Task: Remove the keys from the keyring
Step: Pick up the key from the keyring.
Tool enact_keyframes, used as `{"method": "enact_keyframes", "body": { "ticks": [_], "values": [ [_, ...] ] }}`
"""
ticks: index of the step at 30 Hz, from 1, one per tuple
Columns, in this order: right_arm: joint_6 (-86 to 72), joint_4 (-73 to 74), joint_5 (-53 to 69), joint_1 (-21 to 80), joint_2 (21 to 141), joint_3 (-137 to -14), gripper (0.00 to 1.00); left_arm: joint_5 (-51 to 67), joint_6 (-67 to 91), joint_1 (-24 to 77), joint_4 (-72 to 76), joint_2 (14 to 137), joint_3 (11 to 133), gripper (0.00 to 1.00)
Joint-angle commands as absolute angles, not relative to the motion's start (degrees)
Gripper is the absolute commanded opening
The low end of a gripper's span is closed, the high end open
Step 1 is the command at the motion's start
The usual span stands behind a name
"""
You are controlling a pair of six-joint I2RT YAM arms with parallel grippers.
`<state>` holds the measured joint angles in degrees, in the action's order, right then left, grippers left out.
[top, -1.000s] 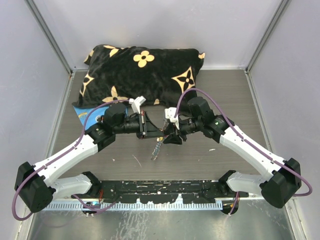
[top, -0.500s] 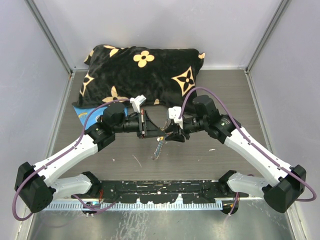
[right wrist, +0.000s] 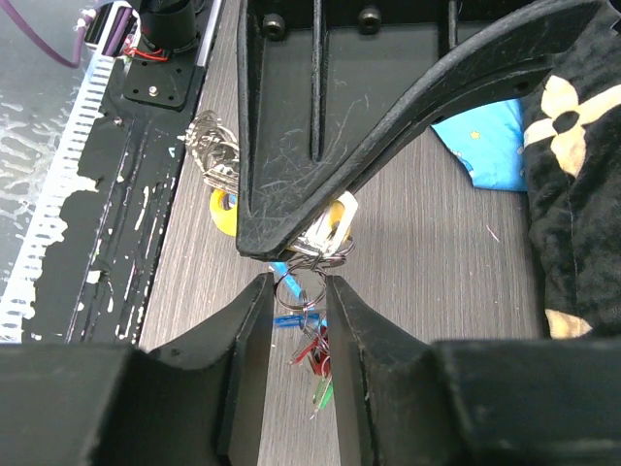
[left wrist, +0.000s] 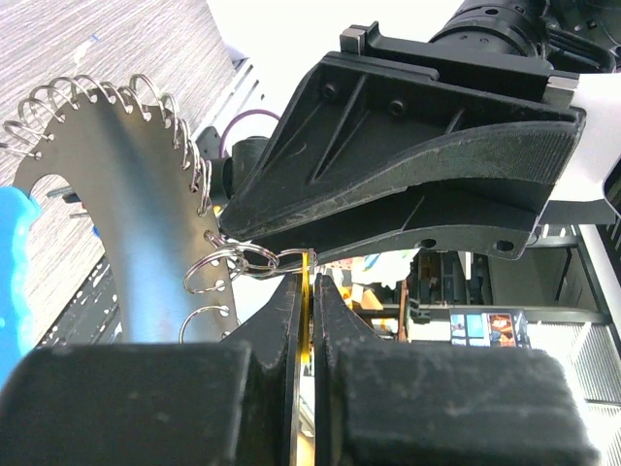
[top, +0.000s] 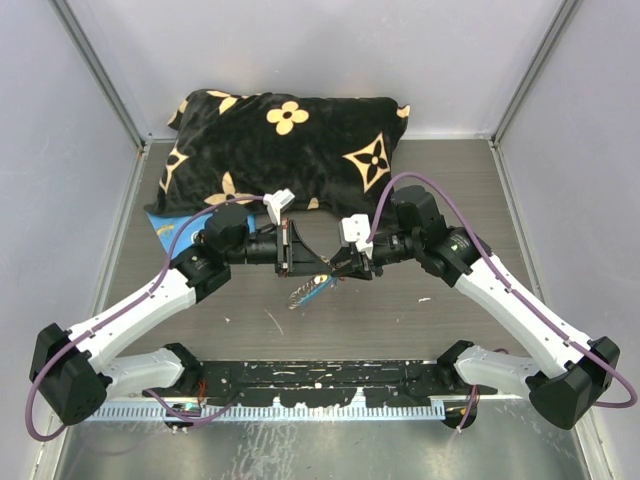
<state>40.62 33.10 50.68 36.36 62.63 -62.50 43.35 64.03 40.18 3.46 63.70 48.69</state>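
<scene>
My left gripper is shut on a thin yellow tag that small split rings link to the keyring, a grey metal band edged with wire loops and with one light-blue section. The keyring dangles below both grippers in the top view. My right gripper meets the left tip to tip, its fingers narrowly apart and touching both sides of a small ring. Blue, red and green keys hang from it between the fingers.
A black pillow with gold flowers lies at the back. A blue flat sheet pokes out at its left corner. A black paint-flecked rail runs along the near edge. Grey walls close in both sides.
The right arm has shifted a little to the right and back. The dangling keyring has swung from hanging straight down to slanting left and slightly higher. The left arm has barely moved.
</scene>
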Motion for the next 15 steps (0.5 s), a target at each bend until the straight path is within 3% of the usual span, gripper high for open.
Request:
{"method": "enact_keyframes", "body": {
  "ticks": [1,15],
  "values": [
    [41.24,31.68,51.74,36.25,61.71,-63.18,0.32,45.69,65.49,39.83,10.33,63.48,50.88,0.0],
    [40.89,31.56,47.09,36.19,60.5,-63.09,0.07,47.7,66.97,39.03,12.22,63.44,50.33,0.0]
  ]
}}
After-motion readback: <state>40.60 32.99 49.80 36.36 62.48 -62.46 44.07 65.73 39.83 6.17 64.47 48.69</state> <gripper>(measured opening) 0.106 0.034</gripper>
